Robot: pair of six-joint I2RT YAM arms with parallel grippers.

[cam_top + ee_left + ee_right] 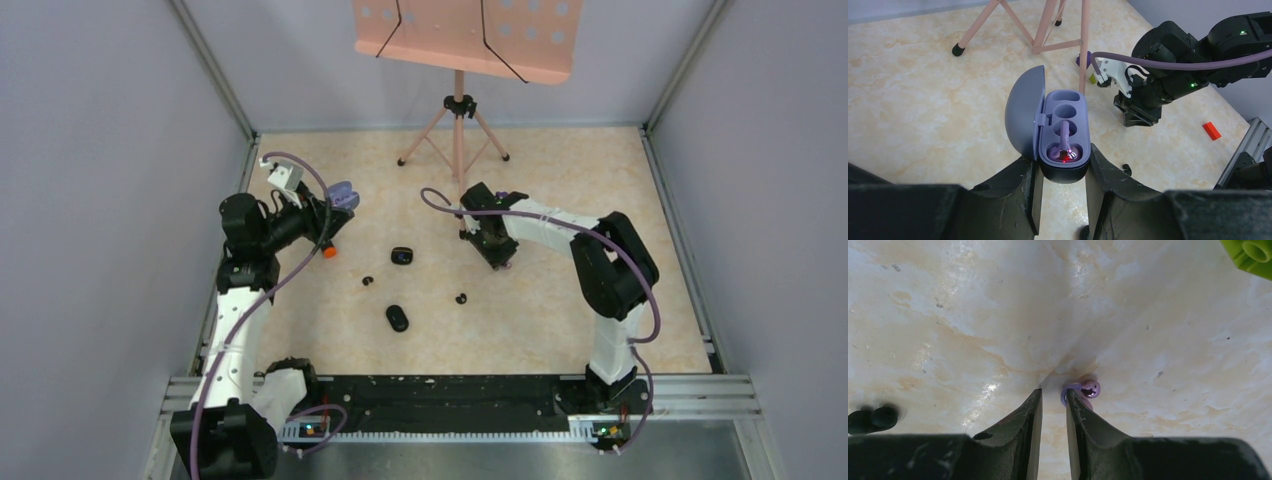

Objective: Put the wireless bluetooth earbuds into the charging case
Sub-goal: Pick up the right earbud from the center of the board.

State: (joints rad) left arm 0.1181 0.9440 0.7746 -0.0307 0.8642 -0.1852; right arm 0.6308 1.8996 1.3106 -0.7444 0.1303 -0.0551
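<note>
**Left wrist view.** Your left gripper (1062, 157) is clenched on the charging case (1066, 102), its two matte black fingers (1015, 192) pressing the sides of the rounded dark base. The case is a smooth, pill-shaped shell of grey-lilac plastic. Its domed lid (1023, 110) is swung open to the left, baring moulded round wells. The seated earbud (1066, 149), pale purple and glossy, sits in the nearest well with its stem pointing up the tray and a red glint on its bulb.

**Right wrist view.** Your right gripper (1053, 392) points down at the tabletop (973, 315), a glossy cream surface with a marble pattern. Its tapered black jaws stand a narrow slit apart and grasp nothing. The loose earbud (1088, 388), pale purple with a bead-like head, lies on the surface against the tip of the right-hand finger, outside the slit. A black earbud (873, 418) lies well apart at lower left, and a green studded block (1250, 255) sits in the far corner.
</note>
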